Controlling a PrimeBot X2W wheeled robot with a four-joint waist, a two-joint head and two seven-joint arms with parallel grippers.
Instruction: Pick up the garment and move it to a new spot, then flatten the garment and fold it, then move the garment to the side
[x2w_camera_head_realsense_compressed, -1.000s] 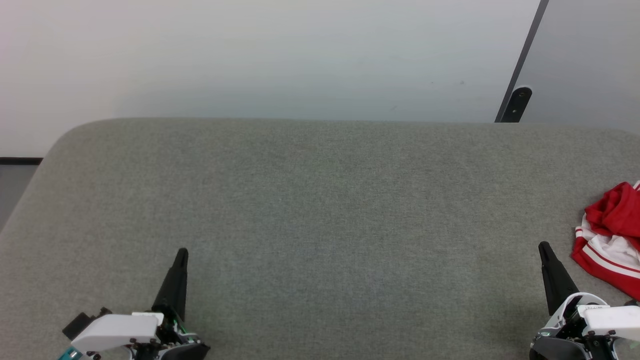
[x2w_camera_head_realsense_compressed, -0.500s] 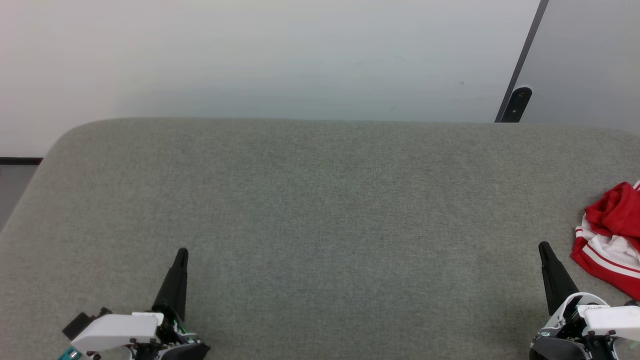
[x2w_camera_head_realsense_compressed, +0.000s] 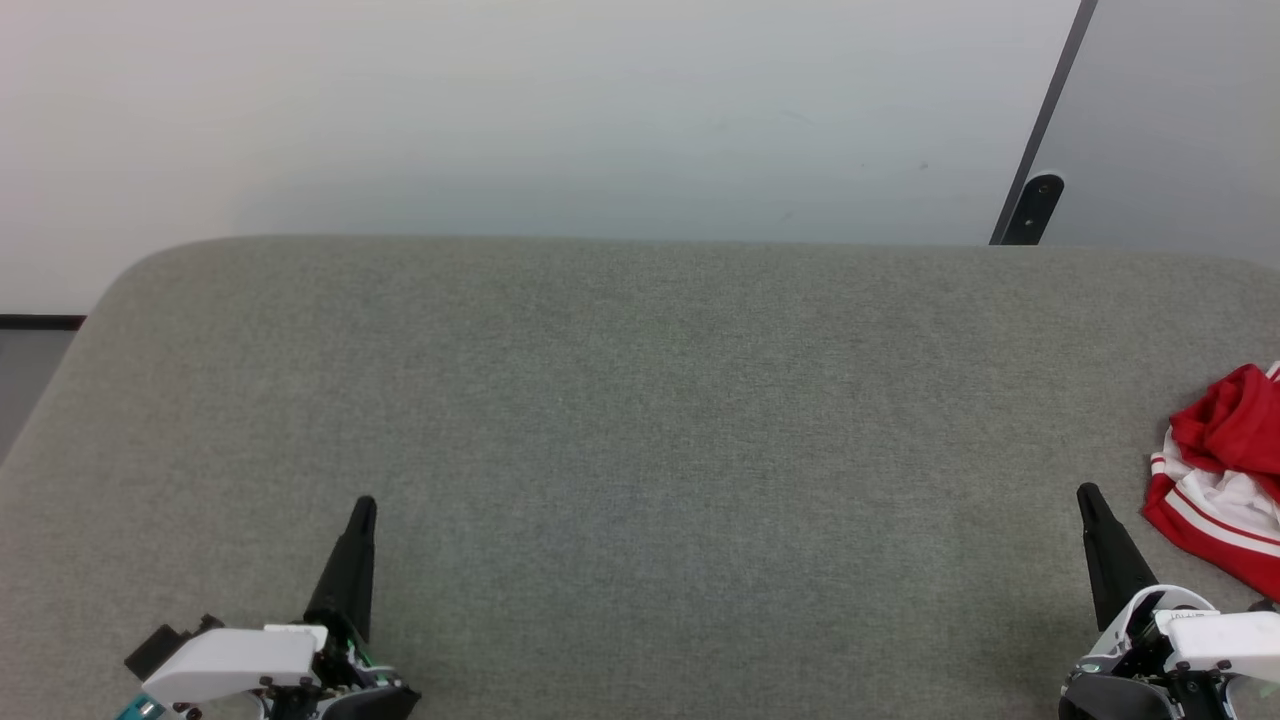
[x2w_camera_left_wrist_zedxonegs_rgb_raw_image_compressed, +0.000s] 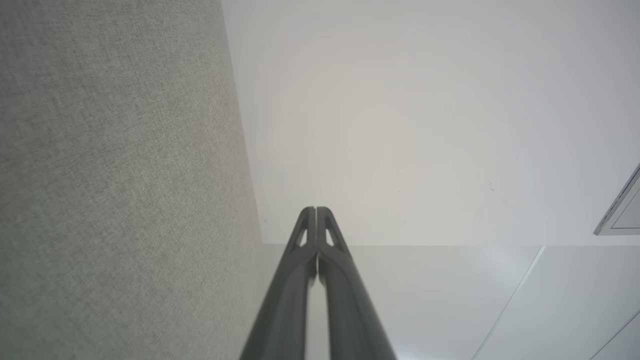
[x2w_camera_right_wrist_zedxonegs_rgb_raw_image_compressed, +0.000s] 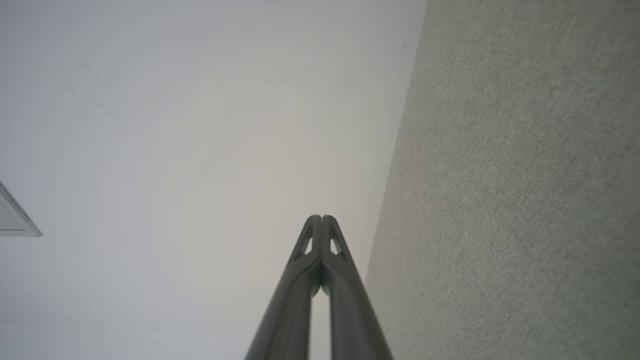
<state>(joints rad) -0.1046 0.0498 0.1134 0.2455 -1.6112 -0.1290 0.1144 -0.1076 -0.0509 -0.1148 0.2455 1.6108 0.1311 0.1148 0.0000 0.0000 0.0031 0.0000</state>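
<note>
head view: garment (x2w_camera_head_realsense_compressed: 1222, 470) lies crumpled on the bench (x2w_camera_head_realsense_compressed: 640, 400) at its far right, partly cut off by the frame edge. red cloth is bunched on top, with white cloth and red stripe trim beneath and toward the near side. it lies loose; neither tool has hold of it.

left tool (x2w_camera_head_realsense_compressed: 363, 506) sits at lower left over the bench, its two dark fingers pressed together into a single point, gripping nothing. right tool (x2w_camera_head_realsense_compressed: 1087, 493) sits at lower right, fingers likewise closed tip to tip and empty. its tip is near the garment's left hem but apart from it. the two tools are well apart, both pointing toward the wall (x2w_camera_head_realsense_compressed: 500, 120) behind the bench.

left wrist view: fingertips meet, with grey bench fabric on the view's left and pale wall beyond. right wrist view: fingertips meet, bench fabric on the view's right.

neither tool touches the bench.

a dark bracket (x2w_camera_head_realsense_compressed: 1032, 205) stands at the bench's far right edge.
</note>
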